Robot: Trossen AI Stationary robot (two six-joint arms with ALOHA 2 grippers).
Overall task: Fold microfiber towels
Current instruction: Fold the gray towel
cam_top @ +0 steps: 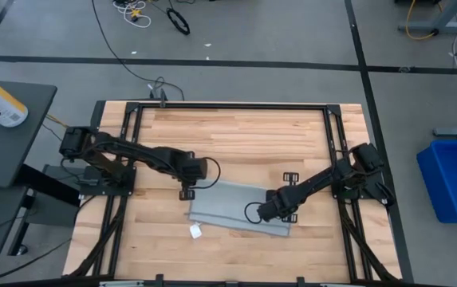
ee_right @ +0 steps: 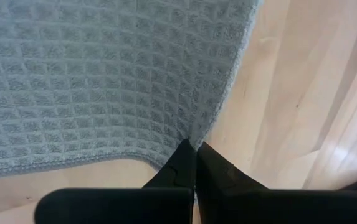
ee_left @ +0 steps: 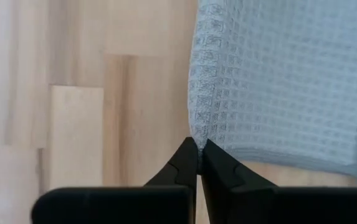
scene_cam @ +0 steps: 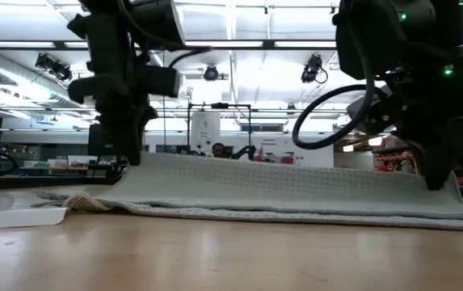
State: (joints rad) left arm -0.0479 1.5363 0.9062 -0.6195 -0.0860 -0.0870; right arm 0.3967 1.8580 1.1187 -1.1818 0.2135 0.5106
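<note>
while we look down from above, the towel (cam_top: 236, 209) lies folded on the table's (cam_top: 236, 135) near half, our left gripper (cam_top: 187, 194) at its left corner, our right gripper (cam_top: 280, 214) at its right. higher on the left, both corners are raised. each wrist shows fingers clenched on a towel corner.
</note>
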